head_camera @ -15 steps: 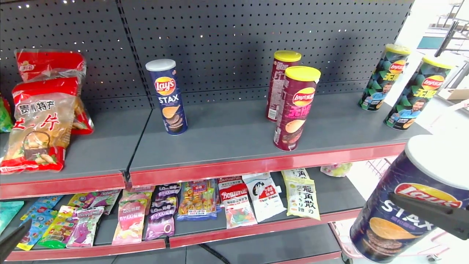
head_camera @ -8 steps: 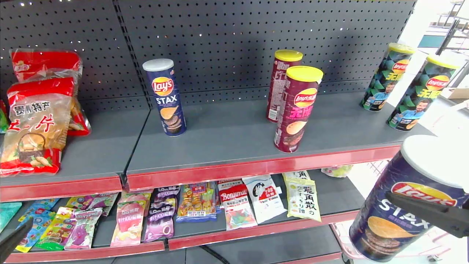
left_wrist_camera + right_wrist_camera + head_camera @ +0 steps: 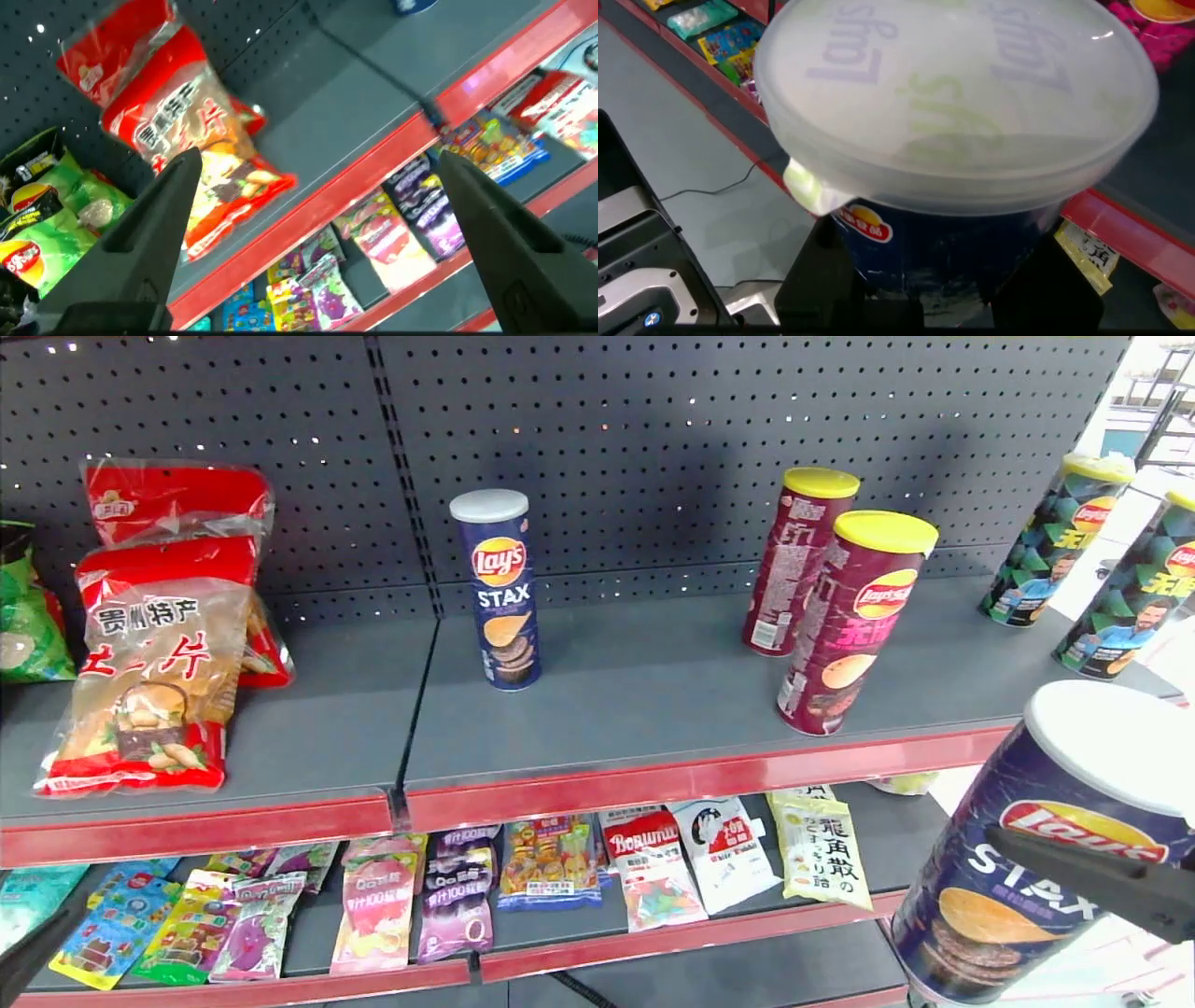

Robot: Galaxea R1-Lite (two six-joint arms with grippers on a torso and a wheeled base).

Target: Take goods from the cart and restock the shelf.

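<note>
Right pincer (image 3: 934,297) is clamped around the upper body of a dark blue crisp can (image 3: 1027,859) with a white lid, its black fingers (image 3: 1092,885) pressed against the can's sides. The can is held upright in the air, low and to the right, in front of the upper shelf (image 3: 653,709) and below its red front edge, not yet over the shelf board. Left pincer (image 3: 322,243) is spread wide with nothing between its fingers, down by the left end of the shelves near the red snack bags (image 3: 154,663). By the look of it, the picking-up half of this round is done and the placing half is left. The natural home for the held can seems to be the bare stretch of shelf around the single matching blue can (image 3: 504,588), which stands well to the left of the two maroon cans (image 3: 854,621). The held can would have to be lifted above the shelf edge, carried leftward past the maroon pair, and set down upright.
</note>
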